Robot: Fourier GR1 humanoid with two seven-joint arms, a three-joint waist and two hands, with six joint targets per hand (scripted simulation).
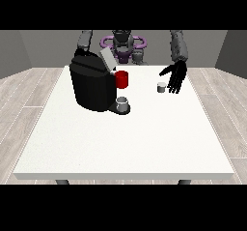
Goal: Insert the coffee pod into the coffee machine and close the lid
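Observation:
A black coffee machine [91,85] stands on the white table [125,138] at the view's left, with its grey lid [107,58] tilted up. A small grey coffee pod [161,87] sits on the table at the right. The hand at the view's right [175,76] hangs just right of the pod and slightly above it, fingers straight and spread, holding nothing. The other arm comes down behind the machine, and its hand is hidden there.
The machine's red pod holder sits at its top, just under the raised lid. A grey cup [123,104] rests on the machine's drip tray. The table's front half is bare white surface.

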